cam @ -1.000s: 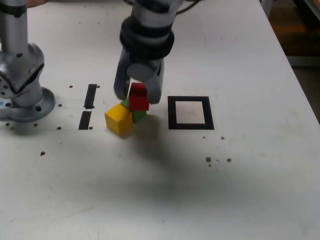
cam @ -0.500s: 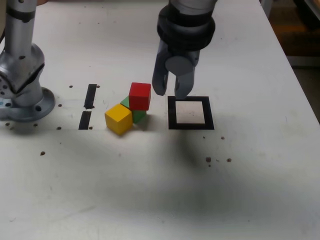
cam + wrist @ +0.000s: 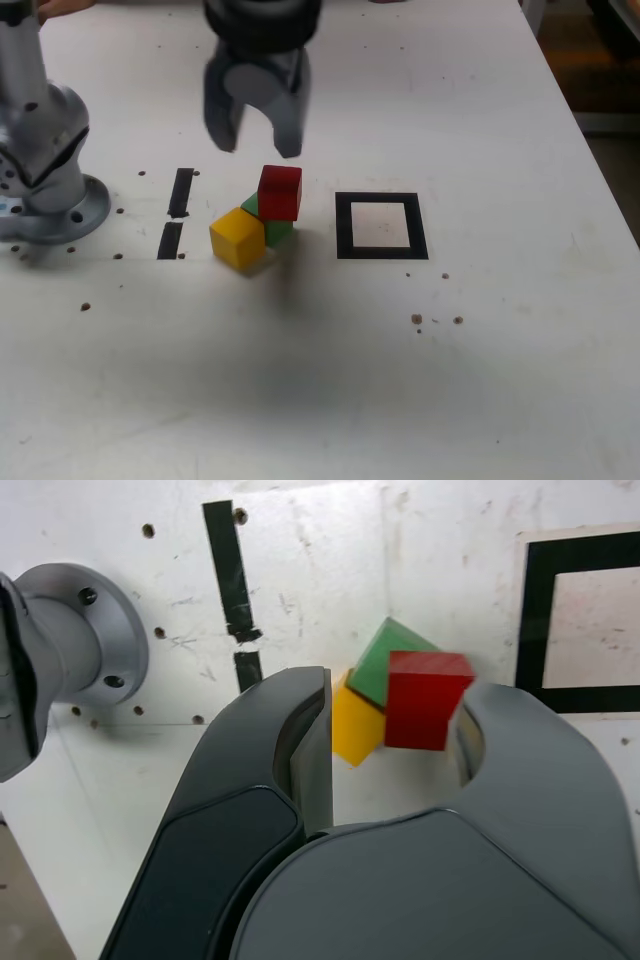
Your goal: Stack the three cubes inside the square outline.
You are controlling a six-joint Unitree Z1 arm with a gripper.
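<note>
Nothing is stacked inside the square outline point(image 3: 381, 226) yet; only white table shows within it, right of centre in the exterior view. The red cube point(image 3: 280, 192) sits on the green cube point(image 3: 272, 229), with the yellow cube point(image 3: 237, 237) touching them, just left of the outline. The gripper point(image 3: 258, 140) hangs above them, jaws parted and empty. All three cubes remain to be moved.

Silver-grey arm, round screwed base flange point(image 3: 60, 215); claw point(image 3: 258, 140) grey (one finger darker).
</note>
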